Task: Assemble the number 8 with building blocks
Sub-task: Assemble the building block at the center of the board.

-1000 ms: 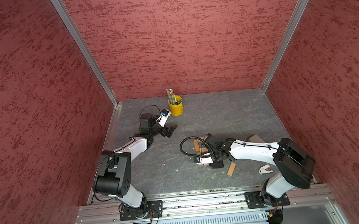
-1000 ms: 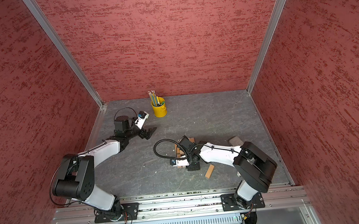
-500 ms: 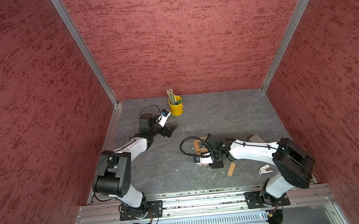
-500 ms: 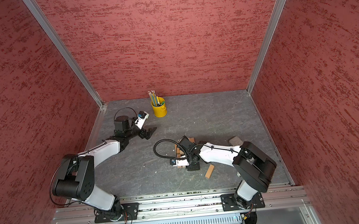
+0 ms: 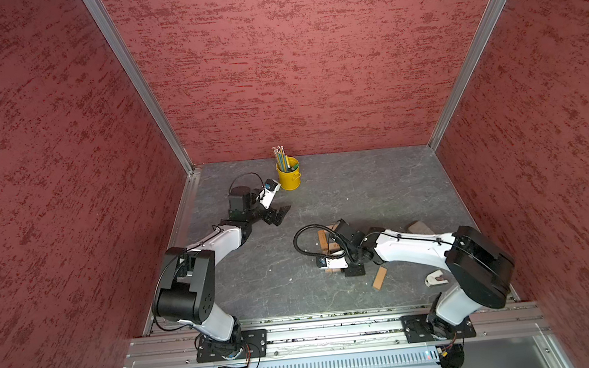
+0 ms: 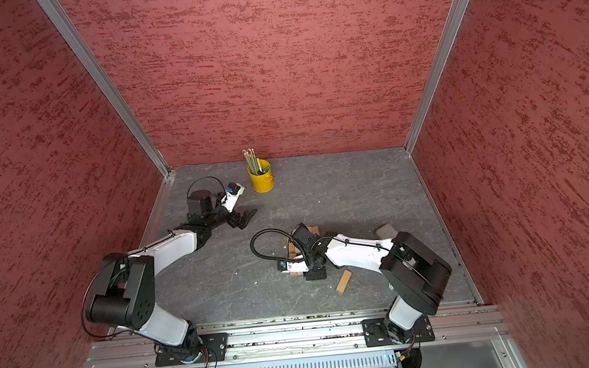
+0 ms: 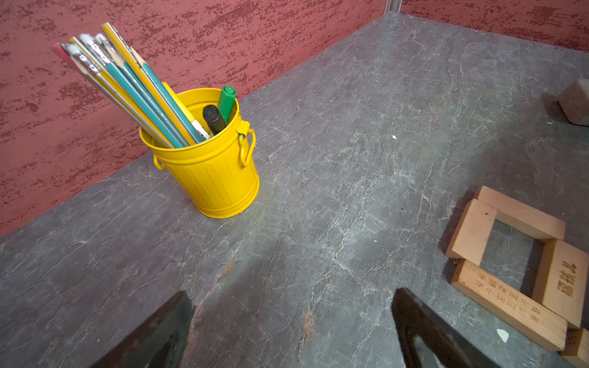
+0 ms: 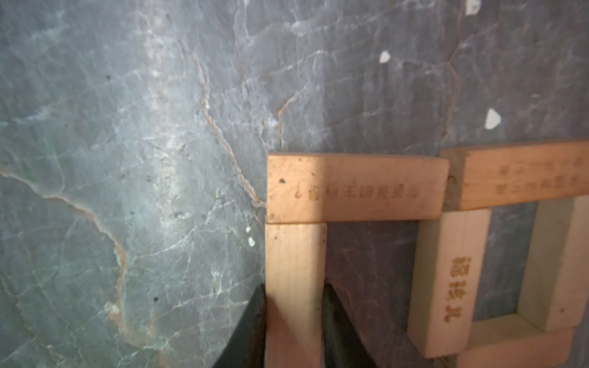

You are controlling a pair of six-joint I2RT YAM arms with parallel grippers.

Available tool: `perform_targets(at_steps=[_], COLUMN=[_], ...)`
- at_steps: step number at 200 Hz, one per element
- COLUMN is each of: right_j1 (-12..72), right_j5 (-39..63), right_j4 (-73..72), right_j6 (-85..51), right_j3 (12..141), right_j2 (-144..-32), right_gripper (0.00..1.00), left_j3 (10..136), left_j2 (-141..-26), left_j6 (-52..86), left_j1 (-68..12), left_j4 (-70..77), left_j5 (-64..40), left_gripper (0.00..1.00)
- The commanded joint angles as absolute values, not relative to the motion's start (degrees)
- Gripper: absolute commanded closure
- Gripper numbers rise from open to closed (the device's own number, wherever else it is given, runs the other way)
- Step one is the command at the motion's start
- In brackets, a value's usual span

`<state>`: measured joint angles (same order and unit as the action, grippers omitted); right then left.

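1. The left gripper (image 5: 278, 214) is held well above the table (image 5: 377, 184) on the left side. Its jaws are spread wide with nothing between them. The wrist view shows its dark fingers (image 7: 153, 337) well apart over bare stone.
2. Just beyond it, near the back wall, a yellow bucket (image 5: 289, 180) stands upright with pencils (image 7: 127, 82) and two markers in it.
3. The 8 (image 7: 506, 306) lies part-built right of centre, under the right arm's wrist. Four blocks (image 8: 446, 280) touch end to side and close one square loop. The second loop has three sides: the shared middle bar, a marked bar (image 8: 353, 188), and the held block (image 8: 294, 280). Its fourth side is open.
4. The right gripper (image 8: 294, 331) is clamped on the held block, one finger against each long edge. That block's far end butts against the marked bar and makes a corner.
5. A loose block (image 5: 380, 278) lies flat and angled near the front edge, just right of the gripper and apart from the 8.
6. Farther right, a greyish block (image 5: 418, 227) lies by the right arm, and a white piece (image 5: 435, 277) lies near that arm's base.
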<state>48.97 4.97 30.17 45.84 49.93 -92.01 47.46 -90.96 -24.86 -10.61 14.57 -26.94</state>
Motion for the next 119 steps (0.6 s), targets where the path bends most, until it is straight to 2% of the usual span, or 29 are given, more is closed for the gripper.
perform_targets(at_steps=[1,22,37,42,46,50,53,98,119], right_j1=[49.64,49.66,49.66,49.66,49.64,49.65,49.62,49.57,49.56], right_j5=[5.99,5.56,5.42,5.29,5.20,5.20,5.25,3.52,-3.50], right_j4=[29.48,29.62,29.97,29.97,29.97,29.97,30.01,29.09,28.41], right_j6=[45.45,44.96,44.69,44.51,44.25,43.85,43.66,36.98,30.40], right_j3=[50.72,50.80,50.77,50.78,50.64,50.61,50.59,48.79,48.25], right_j2=[-93.32,-93.28,-93.00,-92.73,-92.51,-92.21,-92.00,-84.27,-77.18], right_gripper=[0.79,0.65,0.51,0.41,0.28,0.06,0.02,0.01,0.01], left_j3=[47.12,47.11,47.11,47.11,47.11,47.11,47.11,47.14,47.01], left_j2=[-89.36,-89.31,-89.29,-89.26,-89.37,-89.35,-89.37,-89.67,-89.43], left_j6=[-24.38,-24.43,-24.43,-24.42,-24.39,-24.45,-24.44,-24.19,-24.25], left_j1=[-10.72,-10.72,-10.72,-10.72,-10.72,-10.72,-10.72,-10.73,-10.72], left_j4=[14.33,14.33,14.40,14.41,14.40,14.34,14.37,14.74,14.74], left_j5=[-27.41,-27.42,-27.42,-27.42,-27.42,-27.42,-27.42,-27.55,-27.60], left_gripper=[0.01,0.00,0.01,0.01,0.01,0.01,0.01,0.01,0.01])
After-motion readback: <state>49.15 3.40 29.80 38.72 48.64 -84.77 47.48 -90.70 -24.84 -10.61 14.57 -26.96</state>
